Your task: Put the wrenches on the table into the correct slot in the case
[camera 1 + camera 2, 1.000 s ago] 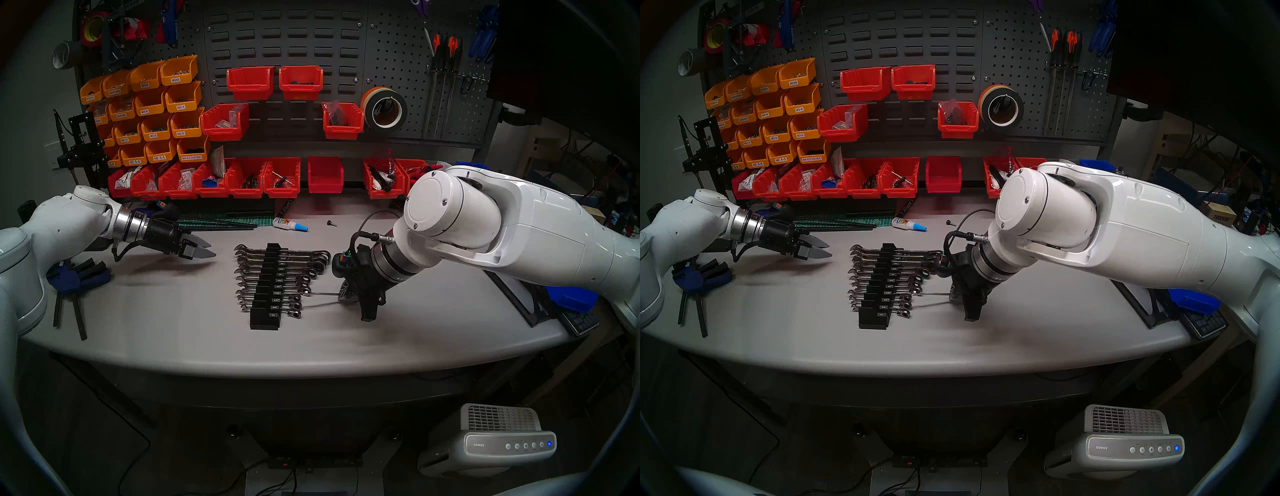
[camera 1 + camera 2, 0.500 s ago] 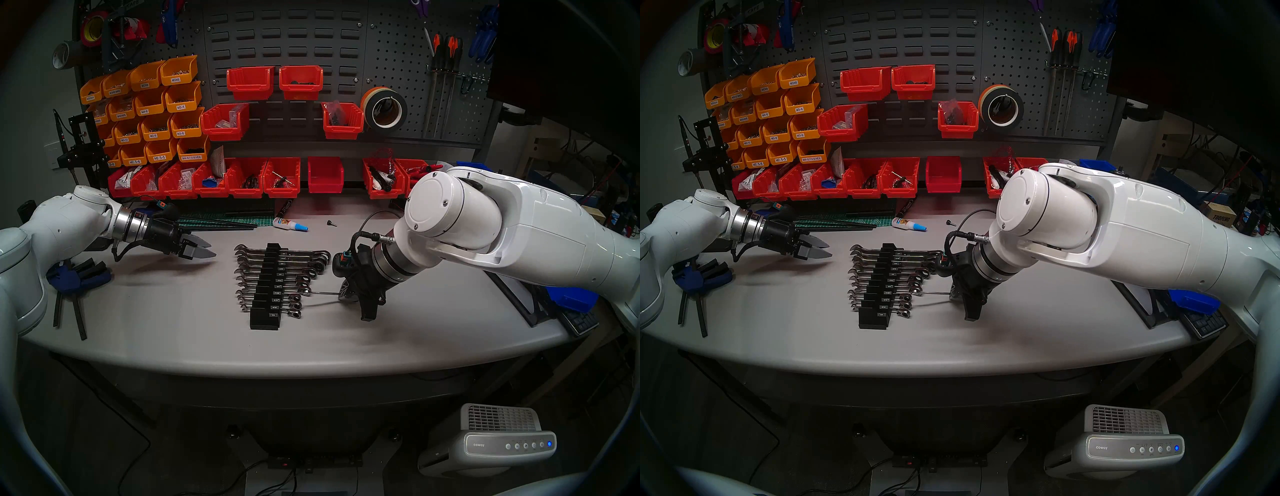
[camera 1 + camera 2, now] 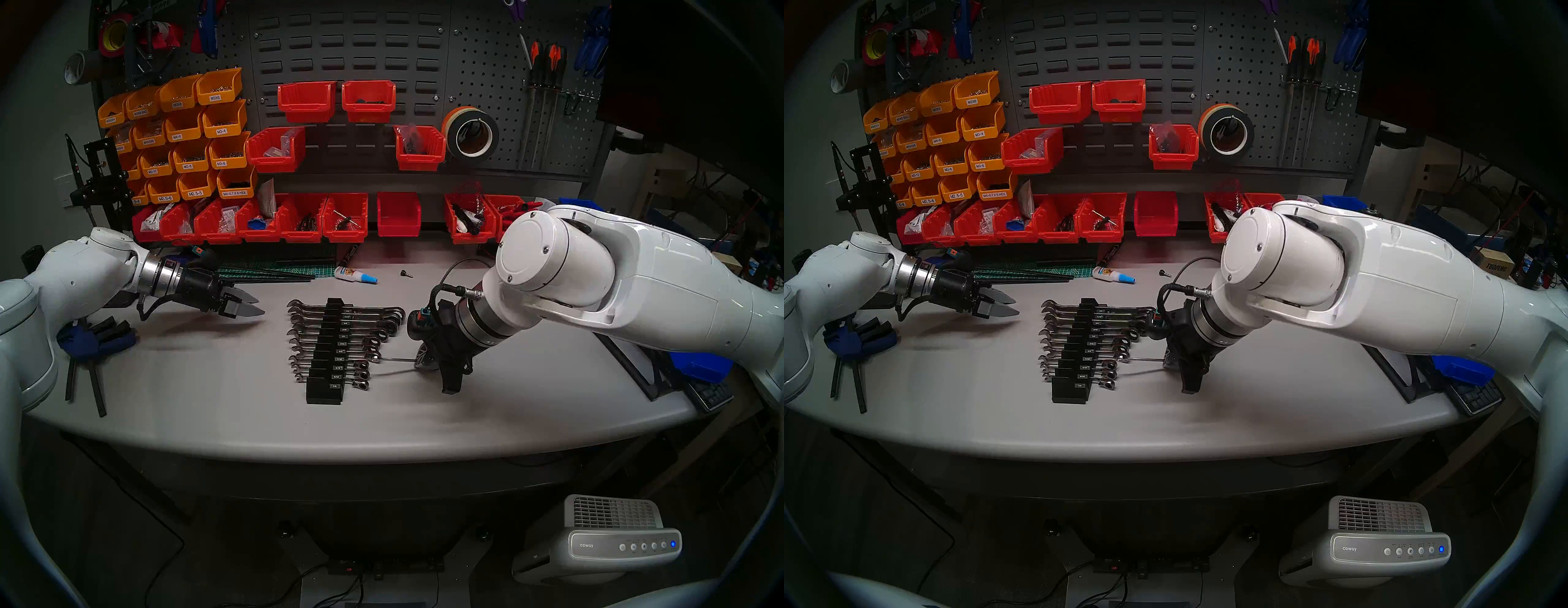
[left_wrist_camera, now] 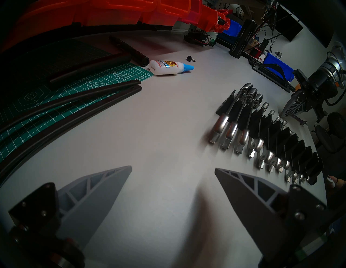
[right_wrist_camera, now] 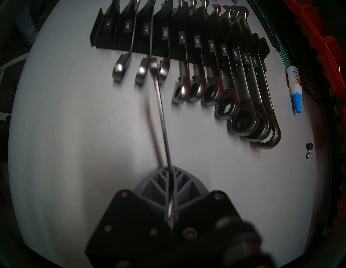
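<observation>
- Far left: left gripper (image 3: pixel 250 306) hovering over the table (image 3: pixel 212 373), fingers (image 4: pixel 104 187) spread wide, nothing between them.
- Middle: black case (image 3: pixel 326 356) flat on the table, chrome ratchet wrenches (image 3: pixel 373 327) filling most grooves.
- Right of the case: slim wrench (image 5: pixel 161 112) pinched in the fully closed right gripper (image 5: pixel 171 179), held above the table, far end reaching the ratchet heads near the 5/16 and 11/32 labels.
</observation>
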Controlling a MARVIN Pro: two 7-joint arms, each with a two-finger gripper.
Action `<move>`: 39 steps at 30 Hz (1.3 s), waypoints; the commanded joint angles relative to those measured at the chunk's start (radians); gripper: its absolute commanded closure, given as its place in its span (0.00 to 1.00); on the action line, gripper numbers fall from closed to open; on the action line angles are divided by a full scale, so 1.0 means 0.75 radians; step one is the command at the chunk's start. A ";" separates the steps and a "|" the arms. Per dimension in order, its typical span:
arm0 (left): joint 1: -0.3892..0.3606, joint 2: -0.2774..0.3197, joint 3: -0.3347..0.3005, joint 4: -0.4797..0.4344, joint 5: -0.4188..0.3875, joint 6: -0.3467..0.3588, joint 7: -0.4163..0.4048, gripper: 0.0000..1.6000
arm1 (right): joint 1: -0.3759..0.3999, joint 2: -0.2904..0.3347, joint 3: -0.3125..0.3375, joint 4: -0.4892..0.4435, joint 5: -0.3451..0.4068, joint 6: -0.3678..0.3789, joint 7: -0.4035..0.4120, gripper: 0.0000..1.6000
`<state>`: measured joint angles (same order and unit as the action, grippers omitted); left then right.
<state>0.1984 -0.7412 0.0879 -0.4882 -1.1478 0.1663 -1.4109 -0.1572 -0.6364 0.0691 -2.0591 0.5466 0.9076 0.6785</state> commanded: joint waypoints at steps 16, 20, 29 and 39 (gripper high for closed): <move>-0.036 -0.003 -0.013 0.003 -0.003 -0.001 -0.003 0.00 | 0.031 -0.001 0.027 -0.003 -0.001 0.001 -0.011 1.00; -0.036 -0.003 -0.013 0.003 -0.003 -0.001 -0.003 0.00 | 0.031 -0.001 0.027 -0.003 -0.001 0.001 -0.012 1.00; -0.036 -0.003 -0.013 0.003 -0.003 -0.001 -0.003 0.00 | 0.032 -0.001 0.026 -0.003 0.000 0.001 -0.013 1.00; -0.036 -0.003 -0.013 0.003 -0.003 -0.001 -0.003 0.00 | 0.033 0.000 0.023 -0.006 -0.005 0.001 -0.018 1.00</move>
<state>0.1984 -0.7412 0.0879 -0.4881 -1.1478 0.1663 -1.4109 -0.1569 -0.6351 0.0657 -2.0600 0.5495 0.9059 0.6731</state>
